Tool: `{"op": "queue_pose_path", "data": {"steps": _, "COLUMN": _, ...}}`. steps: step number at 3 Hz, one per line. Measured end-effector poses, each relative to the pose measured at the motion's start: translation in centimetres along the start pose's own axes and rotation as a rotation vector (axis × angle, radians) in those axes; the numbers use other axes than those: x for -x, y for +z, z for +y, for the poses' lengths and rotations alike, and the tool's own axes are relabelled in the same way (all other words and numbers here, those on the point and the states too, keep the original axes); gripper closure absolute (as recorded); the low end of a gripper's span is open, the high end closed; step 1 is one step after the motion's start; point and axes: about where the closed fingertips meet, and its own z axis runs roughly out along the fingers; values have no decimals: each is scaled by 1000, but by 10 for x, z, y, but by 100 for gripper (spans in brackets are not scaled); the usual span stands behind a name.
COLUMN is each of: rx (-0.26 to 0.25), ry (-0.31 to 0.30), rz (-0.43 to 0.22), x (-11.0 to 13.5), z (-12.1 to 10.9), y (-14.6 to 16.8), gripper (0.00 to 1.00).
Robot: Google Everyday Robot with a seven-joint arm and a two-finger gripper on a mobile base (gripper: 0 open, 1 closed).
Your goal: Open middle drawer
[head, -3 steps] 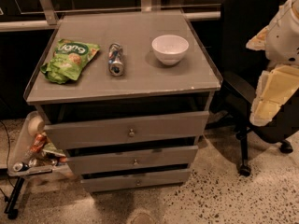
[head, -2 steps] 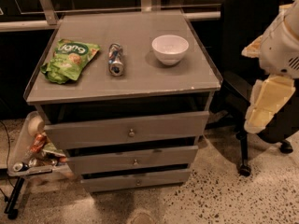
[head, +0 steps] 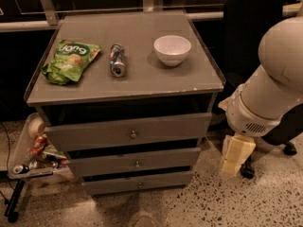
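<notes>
The middle drawer (head: pixel 135 161) is a grey flat front with a small round metal knob (head: pixel 137 164). It lies between the taller top drawer (head: pixel 130 131) and the narrower bottom drawer (head: pixel 139 182) of the grey cabinet. Dark gaps show above and below it. My gripper (head: pixel 235 156), a cream-coloured part at the end of the white arm (head: pixel 267 96), hangs low to the right of the cabinet. It is about level with the middle drawer, apart from it and touching nothing.
On the cabinet top (head: pixel 142 86) lie a green snack bag (head: pixel 70 60), a can on its side (head: pixel 117 59) and a white bowl (head: pixel 172 49). A black office chair (head: pixel 251 27) stands behind the arm. A tray with cans (head: pixel 31 157) stands at the lower left.
The arm has swung down and left. The gripper has dropped from beside the cabinet top to the level of the drawers, closer to the cabinet's right side. The drawers have not moved.
</notes>
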Motion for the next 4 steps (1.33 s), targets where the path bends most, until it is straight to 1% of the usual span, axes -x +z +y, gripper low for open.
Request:
{"op": "queue_pose_path", "data": {"steps": 1, "rx": 0, "ry": 0, "rz": 0, "x": 0, "z": 0, "y": 0, "gripper": 0}}
{"op": "queue_pose_path", "data": {"steps": 2, "rx": 32, "ry": 32, "rz": -2, "x": -5, "z": 5, "y": 40, "gripper": 0}}
{"op": "queue_pose_path", "data": {"steps": 3, "rx": 73, "ry": 86, "rz": -21, "x": -13, "z": 8, "y": 101, "gripper": 0}}
{"op": "queue_pose_path", "data": {"steps": 4, "rx": 103, "ry": 131, "rz": -27, "x": -22, "z": 9, "y": 153, "gripper": 0}}
